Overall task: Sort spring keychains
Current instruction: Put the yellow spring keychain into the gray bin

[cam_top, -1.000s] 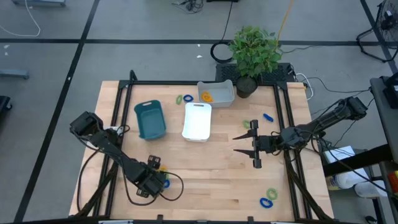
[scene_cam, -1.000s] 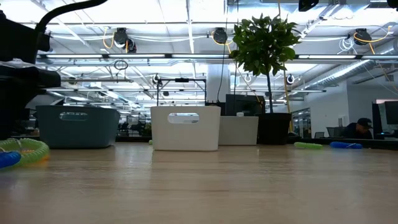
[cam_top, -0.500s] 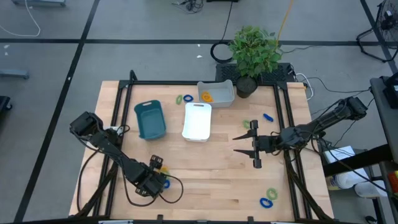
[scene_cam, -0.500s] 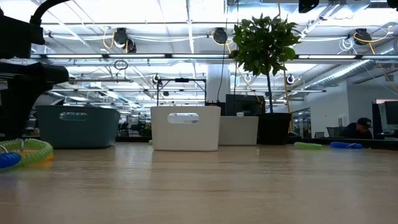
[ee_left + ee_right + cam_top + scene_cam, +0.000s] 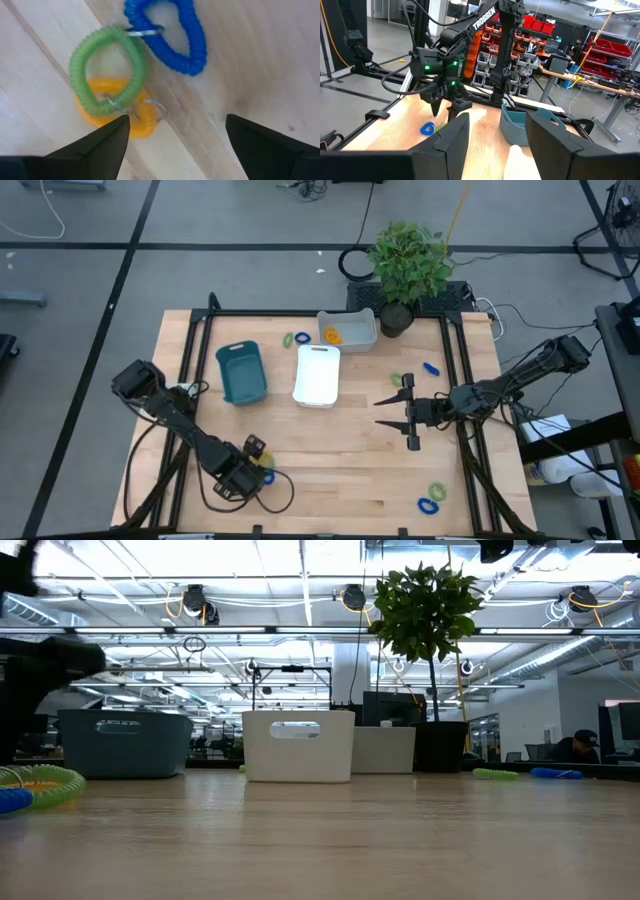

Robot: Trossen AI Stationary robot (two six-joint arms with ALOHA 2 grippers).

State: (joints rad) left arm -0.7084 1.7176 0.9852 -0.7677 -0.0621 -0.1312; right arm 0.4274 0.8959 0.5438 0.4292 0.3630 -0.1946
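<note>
Left wrist view looks straight down past the left end effector, whose two dark fingers stand well apart with nothing between them, hovering over three spring keychains on the bare wood. A green keychain lies as a round loop just ahead of one fingertip, overlapping an orange-yellow keychain beneath it; metal split rings show where they cross. A blue keychain lies just beyond them, stretched into a long oval whose long axis runs away from the fingers, its ring touching the green loop.

In the high view the left end effector sits near the tabletop's front left edge, above that cluster. The right end effector hangs over the right half of the tabletop, its fingers partly apart and empty. Close by it lie a green keychain and a blue one; another green and blue pair rests near the front right corner. Farther off stand a teal tray, a white tray and a grey tray holding an orange-yellow loop, with two loops just beside it and a potted plant behind.

Right wrist view shows the word "TROSSEN" in white on the far left arm.
</note>
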